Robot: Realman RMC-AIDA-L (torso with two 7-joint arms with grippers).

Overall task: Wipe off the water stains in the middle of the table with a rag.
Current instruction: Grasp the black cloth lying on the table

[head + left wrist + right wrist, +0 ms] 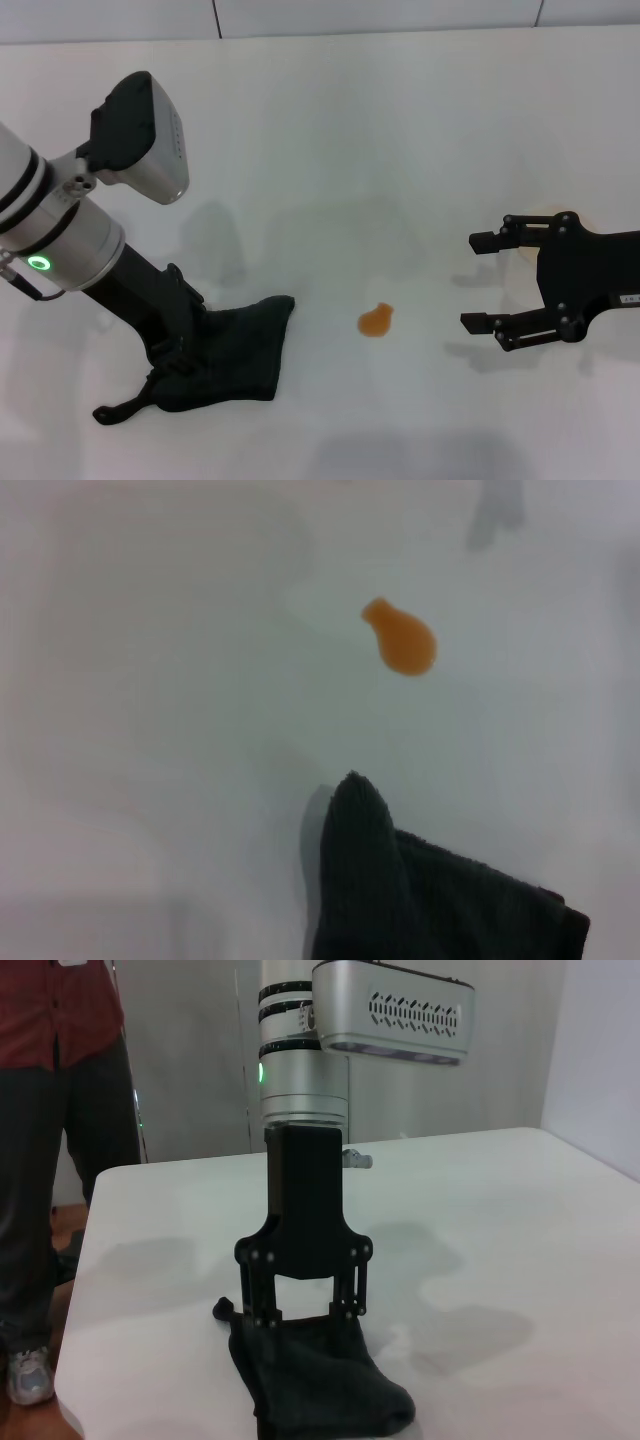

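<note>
The rag (240, 345) is a dark green-black cloth lying on the white table (330, 130) at the front left, with a thin corner trailing toward the front edge. My left gripper (176, 358) is down on the rag's left part. In the right wrist view its fingers (255, 1305) stand apart, open, with their tips sunk into the rag (320, 1390). The water stains (376, 320) are one small orange blot to the right of the rag, a short gap away. The left wrist view shows the blot (402, 640) beyond the rag's corner (420, 900). My right gripper (467, 281) hovers open right of the blot.
A pale rounded rim (590, 222) peeks out behind the right gripper. A person in a red shirt (60, 1010) stands beside the table's edge (75, 1290) in the right wrist view. A tiled wall lies beyond the table's far edge.
</note>
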